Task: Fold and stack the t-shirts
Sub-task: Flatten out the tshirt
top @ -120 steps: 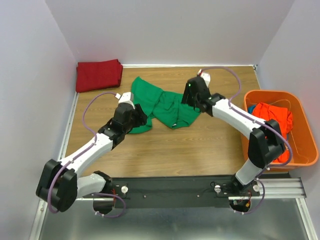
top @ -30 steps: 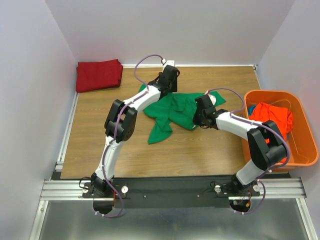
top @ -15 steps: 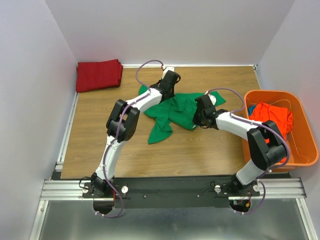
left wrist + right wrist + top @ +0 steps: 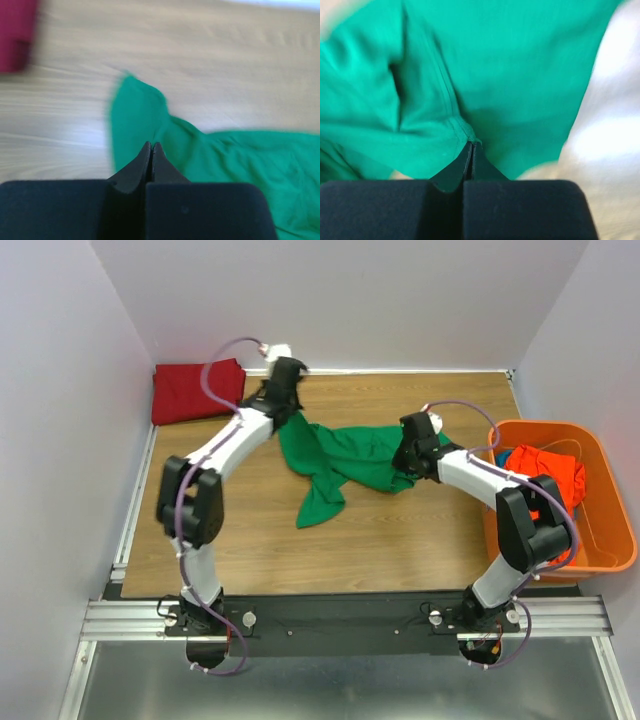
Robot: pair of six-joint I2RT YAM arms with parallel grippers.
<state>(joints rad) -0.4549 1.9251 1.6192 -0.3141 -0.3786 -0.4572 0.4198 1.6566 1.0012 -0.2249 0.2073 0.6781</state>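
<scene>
Change over the last second: left tool point(image 4: 288, 412) went from part-open over the top of the green t-shirt point(image 4: 345, 455) to fully pinched shut. It has also swung out toward the far-left of the bench point(image 4: 420, 530), taking the shirt's upper-left corner with it. In the left wrist view the tips meet on green cloth, so it looks like a thin pinch on the fabric, though that view is blurred. Right tool point(image 4: 408, 468) has kept its place at the shirt's right edge. Its jaws are closed on a hem, and the seam runs straight into the tips in the right wrist view.

Meaning for the task: both tools now have cloth and the shirt is being drawn out sideways between them. I judge this as the spread-flat step before any fold, so the fold itself is not started.

Green shirt now lies mid-bench, toward the far side, stretched left to right between the two tools. It is not flat yet — creases run through the middle and one loose flap trails toward the near side. It looks soft and limp and sags wherever it isn't held.

Other shirts: dark red t-shirt point(image 4: 195, 392) is folded square in the far-left corner, just beside the left tool but apart from the green one. Orange-red t-shirt point(image 4: 548, 472) is bunched in the basket point(image 4: 585, 565) on the right — not yet handled.
</scene>
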